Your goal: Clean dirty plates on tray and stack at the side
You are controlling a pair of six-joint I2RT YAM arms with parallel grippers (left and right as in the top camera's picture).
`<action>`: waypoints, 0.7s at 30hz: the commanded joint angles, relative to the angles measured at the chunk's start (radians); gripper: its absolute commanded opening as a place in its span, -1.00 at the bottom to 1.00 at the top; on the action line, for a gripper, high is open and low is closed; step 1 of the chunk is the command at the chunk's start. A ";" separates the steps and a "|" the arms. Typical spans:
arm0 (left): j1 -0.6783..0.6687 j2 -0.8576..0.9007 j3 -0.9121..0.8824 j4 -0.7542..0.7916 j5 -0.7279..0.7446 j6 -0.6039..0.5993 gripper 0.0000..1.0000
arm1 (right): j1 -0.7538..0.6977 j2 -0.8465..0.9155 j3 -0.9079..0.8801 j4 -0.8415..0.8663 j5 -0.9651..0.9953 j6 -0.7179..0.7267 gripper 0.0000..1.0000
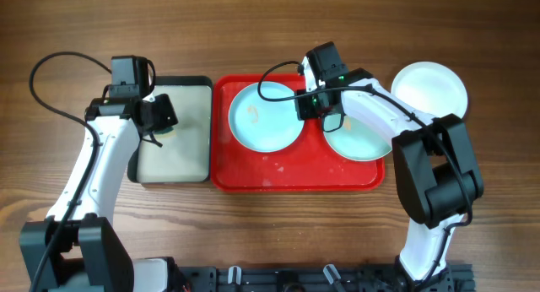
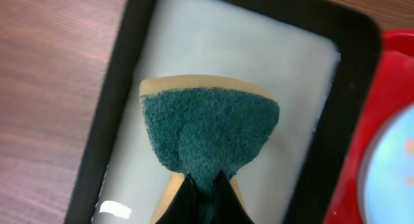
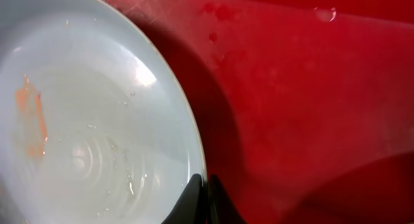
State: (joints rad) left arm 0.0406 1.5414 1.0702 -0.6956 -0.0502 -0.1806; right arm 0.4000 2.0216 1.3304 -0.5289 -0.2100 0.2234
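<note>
No text or label can be read.

Red tray, pale blue orange-smudged plate, white plate, dark green tan-backed sponge

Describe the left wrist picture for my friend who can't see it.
The left end effector pinches a green-topped sponge over a black-rimmed tray. The red tray and a pale blue plate show at right.

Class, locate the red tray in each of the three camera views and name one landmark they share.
Overhead: red tray, in the middle of the picture.
Left wrist: red tray, a strip along the right edge.
Right wrist: red tray fills the top and right.
Shared landmark: the orange-smeared pale blue plate lying on it.
</note>
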 commanded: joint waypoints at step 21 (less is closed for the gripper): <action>0.000 -0.004 -0.006 0.011 0.137 0.095 -0.92 | -0.001 0.002 0.003 0.008 -0.024 0.042 -0.91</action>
State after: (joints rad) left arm 0.0406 1.5414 1.0702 -0.6903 0.0544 -0.1059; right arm 0.4004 2.0216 1.3304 -0.5190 -0.2394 0.2481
